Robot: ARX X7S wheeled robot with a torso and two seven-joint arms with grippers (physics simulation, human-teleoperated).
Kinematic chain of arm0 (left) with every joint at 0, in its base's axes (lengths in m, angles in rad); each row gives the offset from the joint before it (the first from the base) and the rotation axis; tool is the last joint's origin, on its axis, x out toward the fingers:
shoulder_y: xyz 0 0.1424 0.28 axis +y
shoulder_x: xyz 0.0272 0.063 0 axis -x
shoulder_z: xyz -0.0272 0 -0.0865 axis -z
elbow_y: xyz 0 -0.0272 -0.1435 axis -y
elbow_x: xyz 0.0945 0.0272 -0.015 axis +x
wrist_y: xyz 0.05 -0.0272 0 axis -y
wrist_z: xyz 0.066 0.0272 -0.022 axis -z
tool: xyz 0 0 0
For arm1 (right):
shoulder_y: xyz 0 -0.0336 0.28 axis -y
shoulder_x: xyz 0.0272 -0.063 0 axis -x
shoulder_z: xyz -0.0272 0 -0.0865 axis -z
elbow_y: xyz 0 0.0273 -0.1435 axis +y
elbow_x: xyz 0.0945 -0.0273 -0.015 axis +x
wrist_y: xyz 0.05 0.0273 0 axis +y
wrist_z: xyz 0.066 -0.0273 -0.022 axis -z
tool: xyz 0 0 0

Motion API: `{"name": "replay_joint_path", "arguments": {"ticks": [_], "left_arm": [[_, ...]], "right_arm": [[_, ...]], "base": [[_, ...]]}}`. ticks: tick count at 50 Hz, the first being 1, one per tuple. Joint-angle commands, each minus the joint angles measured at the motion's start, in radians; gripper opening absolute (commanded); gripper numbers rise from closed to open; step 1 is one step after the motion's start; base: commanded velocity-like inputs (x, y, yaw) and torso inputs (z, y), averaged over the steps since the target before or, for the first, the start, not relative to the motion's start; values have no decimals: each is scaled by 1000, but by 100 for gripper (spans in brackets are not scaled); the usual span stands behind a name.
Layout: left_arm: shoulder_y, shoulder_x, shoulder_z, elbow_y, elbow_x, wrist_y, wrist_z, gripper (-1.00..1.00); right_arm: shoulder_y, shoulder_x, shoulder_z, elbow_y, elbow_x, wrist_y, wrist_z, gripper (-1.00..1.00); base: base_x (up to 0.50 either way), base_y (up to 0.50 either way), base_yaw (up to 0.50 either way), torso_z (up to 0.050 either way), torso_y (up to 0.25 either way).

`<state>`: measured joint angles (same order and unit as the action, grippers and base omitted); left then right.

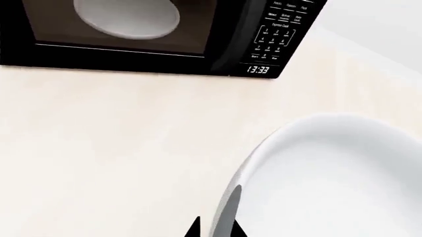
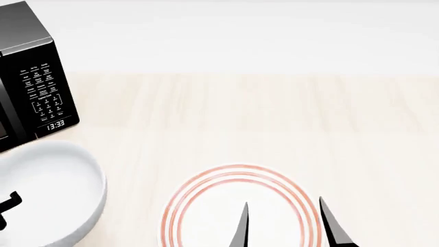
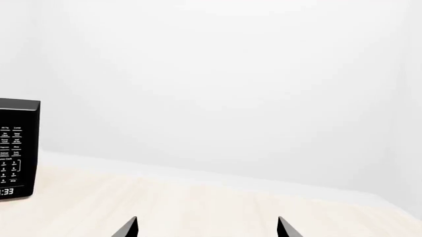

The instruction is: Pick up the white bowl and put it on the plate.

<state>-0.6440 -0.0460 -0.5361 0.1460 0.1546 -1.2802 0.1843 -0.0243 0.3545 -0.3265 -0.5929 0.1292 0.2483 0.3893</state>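
The white bowl (image 2: pixel 48 193) is being held at the left edge of the head view, beside the microwave (image 2: pixel 31 77) and well apart from the plate (image 2: pixel 205 216), which is lying on the pale wooden surface (image 2: pixel 274 118) near the lower middle. The bowl is judged to be already grasped: in the left wrist view one finger of the left hand (image 1: pixel 221 224) is being pressed against the bowl's rim, though whether the bowl is being lifted off the surface cannot be told. Carrying it across and setting it down on the red-ringed plate are being left to do. The right hand (image 2: pixel 285 226) is being held wide, with nothing between its fingers, above the plate. On the microwave a clock reading 13:33 is being displayed; a number keypad is being shown above it, and a heading there is possibly being read as "Express Cook", the remaining button labels being too small to read.
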Motion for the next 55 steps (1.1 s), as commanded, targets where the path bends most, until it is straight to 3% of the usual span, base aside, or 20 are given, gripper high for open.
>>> {"name": "replay_joint_path", "arguments": {"ticks": [1,31,55], "left_arm": [[-40,36,42,93,-70,-74,-16,-100],[-134,40,349,-126,-611,38,-470,-100],[-184,36,568,-298,-827,208,-589,-100]], "right_arm": [[-3,-15,23,6,-18,-13,-19,100],[-1,-7,19,10,-10,-17,-12,100],[6,0,15,11,-3,-15,-8,100]], "base": [[0,0,0,0,0],[0,0,0,0,0],[0,0,0,0,1]]}}
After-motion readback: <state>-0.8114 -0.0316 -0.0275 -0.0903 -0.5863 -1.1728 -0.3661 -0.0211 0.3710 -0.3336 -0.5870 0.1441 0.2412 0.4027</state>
